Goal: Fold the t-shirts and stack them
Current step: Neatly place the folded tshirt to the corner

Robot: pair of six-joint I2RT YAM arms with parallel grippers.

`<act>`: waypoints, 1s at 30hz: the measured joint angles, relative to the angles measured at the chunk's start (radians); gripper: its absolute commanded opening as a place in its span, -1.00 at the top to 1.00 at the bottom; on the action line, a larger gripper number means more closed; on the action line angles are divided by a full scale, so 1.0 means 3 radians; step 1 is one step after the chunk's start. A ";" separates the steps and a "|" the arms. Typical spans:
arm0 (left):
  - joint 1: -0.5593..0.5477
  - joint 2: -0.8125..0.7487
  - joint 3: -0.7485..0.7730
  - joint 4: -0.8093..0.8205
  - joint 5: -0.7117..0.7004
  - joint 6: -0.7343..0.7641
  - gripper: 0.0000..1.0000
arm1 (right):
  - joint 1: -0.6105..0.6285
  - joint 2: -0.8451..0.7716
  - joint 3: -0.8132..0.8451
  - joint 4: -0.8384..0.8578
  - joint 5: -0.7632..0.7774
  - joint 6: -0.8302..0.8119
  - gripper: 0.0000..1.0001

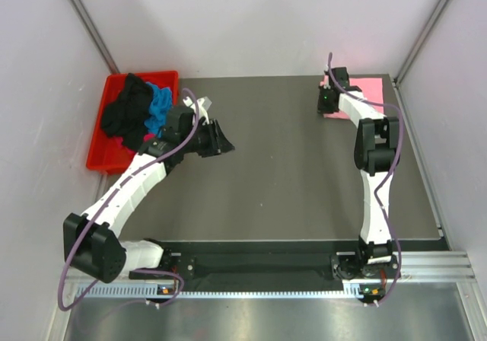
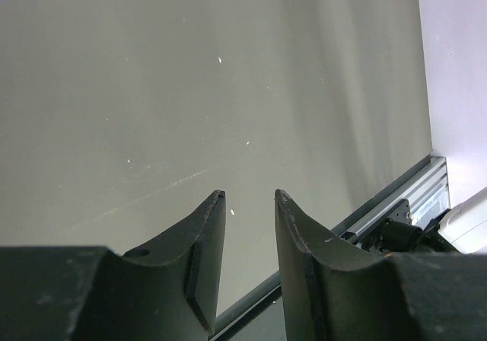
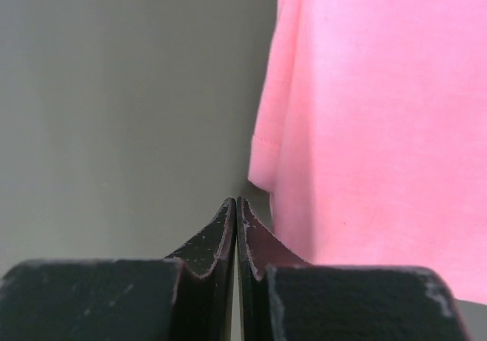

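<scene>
Table [image 1: 289, 173]: shirts are kept at two far corners.
Red bin [image 1: 97, 164]: far left.
Heaped t-shirts [image 1: 125, 114]: piled in the bin; judged light, limp and tangled, best pinched at a top fold.
Pink t-shirt [image 3: 380, 128]: laid flat, far right.
Left gripper [image 2: 249, 196]: spread, nothing held.
Right gripper [image 3: 237, 201]: pressed together at the pink hem, nothing pinched.

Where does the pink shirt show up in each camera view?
Top view: the pink shirt lies at the far right corner of the table, beside the right hand.
Left wrist: not in it.
Right wrist: the shirt fills the right half.
Shared landmark: the grey table, seen in all three.
</scene>
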 measured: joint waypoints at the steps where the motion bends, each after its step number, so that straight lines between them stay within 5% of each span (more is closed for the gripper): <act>1: 0.0000 -0.0004 0.0000 -0.0001 -0.0001 0.0000 0.25 | 0.0000 0.0000 -0.0017 -0.0004 0.0017 -0.0009 1.00; 12: 0.0000 -0.0121 0.0000 -0.0028 -0.0015 -0.0003 0.25 | -0.0006 -0.0064 -0.0136 -0.0072 0.0294 -0.0081 1.00; 30: 0.0000 -0.0266 0.0000 -0.0053 -0.0018 -0.0018 0.24 | -0.0056 -0.0277 -0.0392 -0.0189 0.0058 -0.0095 0.99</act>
